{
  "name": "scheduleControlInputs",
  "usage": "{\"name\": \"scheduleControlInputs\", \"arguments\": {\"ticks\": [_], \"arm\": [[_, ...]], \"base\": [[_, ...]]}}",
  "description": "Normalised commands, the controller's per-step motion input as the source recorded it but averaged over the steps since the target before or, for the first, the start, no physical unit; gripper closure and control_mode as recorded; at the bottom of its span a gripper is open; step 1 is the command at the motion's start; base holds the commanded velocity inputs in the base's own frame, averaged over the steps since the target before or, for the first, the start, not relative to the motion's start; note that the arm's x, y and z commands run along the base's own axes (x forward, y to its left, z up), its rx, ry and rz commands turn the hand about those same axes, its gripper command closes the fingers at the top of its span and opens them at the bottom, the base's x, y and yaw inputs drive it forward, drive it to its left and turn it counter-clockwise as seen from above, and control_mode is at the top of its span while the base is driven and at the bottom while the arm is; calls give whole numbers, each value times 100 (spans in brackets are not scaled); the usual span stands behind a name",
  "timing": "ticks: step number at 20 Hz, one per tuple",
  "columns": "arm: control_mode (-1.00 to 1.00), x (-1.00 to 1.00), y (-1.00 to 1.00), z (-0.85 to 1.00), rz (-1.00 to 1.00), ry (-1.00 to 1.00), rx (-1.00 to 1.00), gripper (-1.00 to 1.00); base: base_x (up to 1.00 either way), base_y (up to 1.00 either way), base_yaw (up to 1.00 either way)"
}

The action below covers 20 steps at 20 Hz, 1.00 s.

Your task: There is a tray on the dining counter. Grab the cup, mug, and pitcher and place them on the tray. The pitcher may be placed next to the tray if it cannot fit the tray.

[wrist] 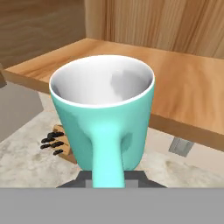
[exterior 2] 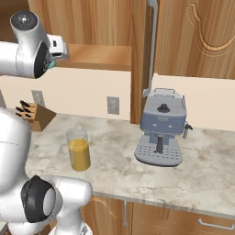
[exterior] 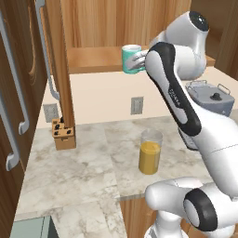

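The teal mug with a white inside hangs in the air at shelf height, upright and empty. My gripper is shut on its side handle; in the hand view the handle runs down between the fingertips of the gripper. In the right base view the gripper shows at the upper left, beside the arm's joint. The pitcher, a tall clear glass with orange liquid, stands on the marble wall counter below the mug, also seen as the pitcher. The tray, the cup and the dining counter are out of view.
A wooden shelf juts out just behind the mug. A knife block stands at the counter's back left. A grey coffee machine stands to the right of the pitcher. Tall wooden cabinets with long handles flank the left side.
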Motion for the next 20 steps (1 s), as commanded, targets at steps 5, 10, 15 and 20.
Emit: {"name": "scheduleControlInputs", "arguments": {"ticks": [5, 10, 15, 20], "arm": [[-100, -95, -54, 0, -9, -1, 0, 100], [-100, -80, -35, 0, -13, 0, 2, 100], [-100, -70, -17, 4, -14, 8, 7, 100], [-100, -50, -10, 6, -16, 12, 6, 100]], "base": [[0, 0, 0], [0, 0, 0], [0, 0, 0], [0, 0, 0]]}}
